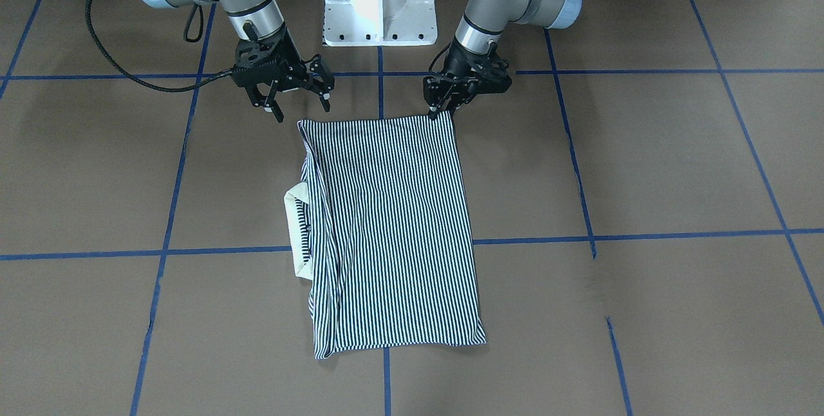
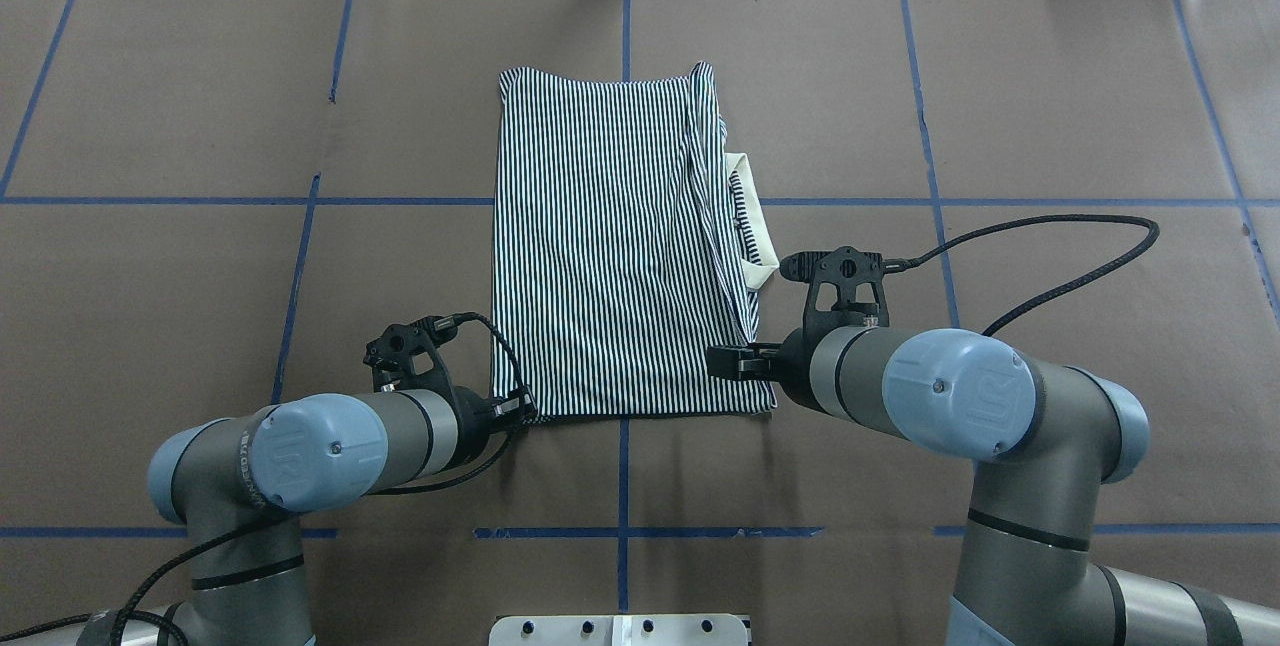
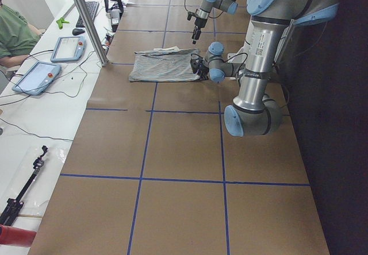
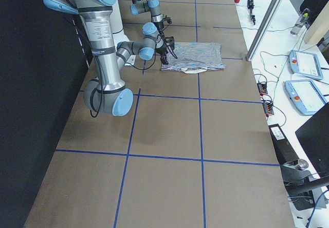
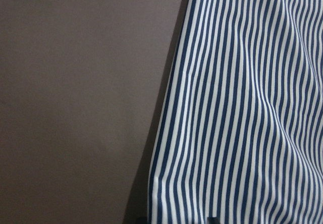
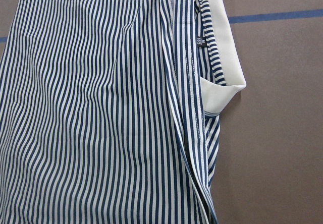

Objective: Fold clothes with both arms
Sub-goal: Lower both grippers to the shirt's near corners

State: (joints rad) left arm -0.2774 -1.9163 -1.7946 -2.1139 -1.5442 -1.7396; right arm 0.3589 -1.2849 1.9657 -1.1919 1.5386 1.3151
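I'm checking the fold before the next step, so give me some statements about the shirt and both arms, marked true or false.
1. The shirt lies folded in a rectangle on the table. True.
2. The collar pokes out on the robot's left side. False: it pokes out on the right side.
3. The right fingers are spread open. True.
4. The right fingers grip the collar. False: they hold nothing, by a shirt corner nearest the robot.
5. The left fingers are at the other near corner. True.
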